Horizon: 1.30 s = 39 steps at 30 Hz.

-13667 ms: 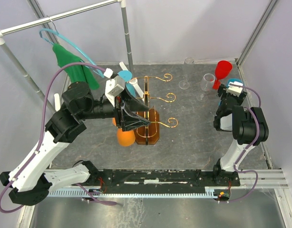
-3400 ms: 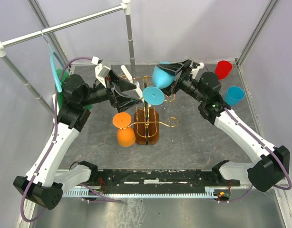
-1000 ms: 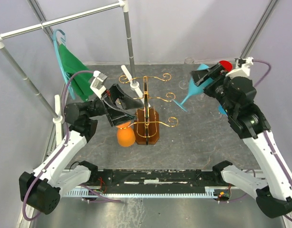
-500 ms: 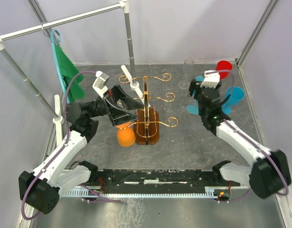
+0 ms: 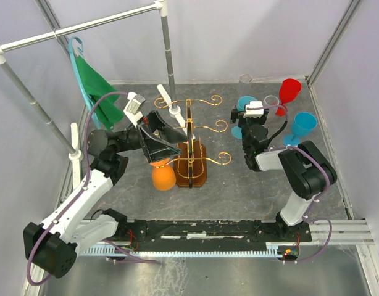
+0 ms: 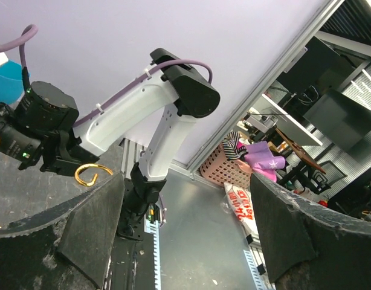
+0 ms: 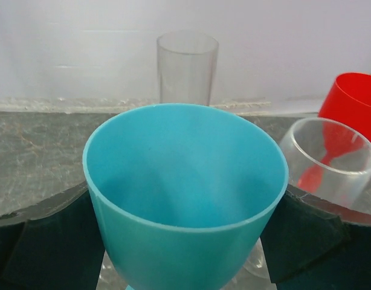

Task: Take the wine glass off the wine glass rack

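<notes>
The wine glass rack (image 5: pixel 191 123), gold wire on a brown wooden base, stands mid-table. An orange wine glass (image 5: pixel 163 177) hangs upside down on its left side. Just above that glass and beside the rack, my left gripper (image 5: pixel 168 139) (image 6: pixel 185 241) is open with nothing between its fingers. Right of the rack my right gripper (image 5: pixel 245 111) (image 7: pixel 185 241) is shut on the bowl of a teal wine glass (image 5: pixel 244 102) (image 7: pixel 185 181). That glass is upright, both pads lie against its sides, and its foot (image 5: pixel 237 131) is down at the table.
Behind the teal glass stand a clear tumbler (image 7: pixel 187 66), a clear stemmed glass (image 5: pixel 273 102) (image 7: pixel 330 157), a red wine glass (image 5: pixel 290 89) (image 7: pixel 354 99) and a blue one (image 5: pixel 302 123). A green cloth (image 5: pixel 94 86) hangs from the rail frame at back left.
The right arm has swung down and left, bringing the teal glass from a tilt in the air to upright by the back-right glasses. The left arm has barely moved.
</notes>
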{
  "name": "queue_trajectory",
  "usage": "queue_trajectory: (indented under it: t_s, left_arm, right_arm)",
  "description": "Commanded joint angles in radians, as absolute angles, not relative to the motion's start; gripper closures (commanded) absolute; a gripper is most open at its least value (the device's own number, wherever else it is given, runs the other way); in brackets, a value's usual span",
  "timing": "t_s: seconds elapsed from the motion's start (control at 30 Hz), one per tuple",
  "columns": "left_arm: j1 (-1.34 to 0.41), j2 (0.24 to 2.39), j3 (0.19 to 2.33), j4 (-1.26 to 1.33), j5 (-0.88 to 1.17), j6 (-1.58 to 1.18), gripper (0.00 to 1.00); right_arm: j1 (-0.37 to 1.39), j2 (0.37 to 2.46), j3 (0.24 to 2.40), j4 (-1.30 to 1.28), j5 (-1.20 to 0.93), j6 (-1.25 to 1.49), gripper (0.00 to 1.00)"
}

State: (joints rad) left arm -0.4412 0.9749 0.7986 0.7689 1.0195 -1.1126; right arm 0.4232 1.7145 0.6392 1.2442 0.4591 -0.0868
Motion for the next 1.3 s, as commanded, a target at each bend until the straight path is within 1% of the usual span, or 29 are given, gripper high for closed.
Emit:
queue_trajectory:
  t_s: [0.0,0.3,0.57,0.77,0.87,0.97,1.0,1.1,1.2,1.27]
  left_arm:
    - [-0.448,0.954,0.842,0.733,0.997,-1.049,0.10]
    - [-0.448,0.959,0.844,0.704,0.998,-1.025,0.10]
    - [-0.448,0.960,0.835,0.704,0.998,-1.021,0.10]
    - [-0.448,0.952,0.833,0.704,0.991,-1.018,0.10]
    - [-0.448,0.943,0.834,0.694,0.985,-1.018,0.10]
    - [-0.448,0.921,0.836,0.601,0.971,-0.975,0.10]
    - [-0.448,0.910,0.839,0.551,0.961,-0.952,0.10]
    - [-0.448,0.873,0.869,0.373,0.911,-0.885,0.11]
    - [-0.448,0.842,0.925,0.159,0.845,-0.824,0.17]
    - [-0.448,0.814,0.975,-0.018,0.776,-0.767,0.20]
  right_arm:
    - [0.410,1.775,0.712,1.441,0.407,-0.055,0.05]
    - [0.393,1.849,0.730,1.442,0.358,-0.060,0.02]
    - [0.391,1.814,0.693,1.442,0.367,-0.082,0.00]
    - [0.392,1.680,0.612,1.441,0.325,-0.076,0.00]
    - [0.391,1.581,0.565,1.441,0.253,-0.070,0.00]
    - [0.392,1.469,0.524,1.423,0.171,-0.055,0.00]
    - [0.392,1.422,0.518,1.383,0.145,-0.052,0.00]
    - [0.392,1.249,0.532,1.112,0.093,-0.024,0.00]
    - [0.393,1.076,0.597,0.789,0.098,0.006,0.00]
    - [0.392,0.979,0.642,0.636,0.106,0.005,0.00]
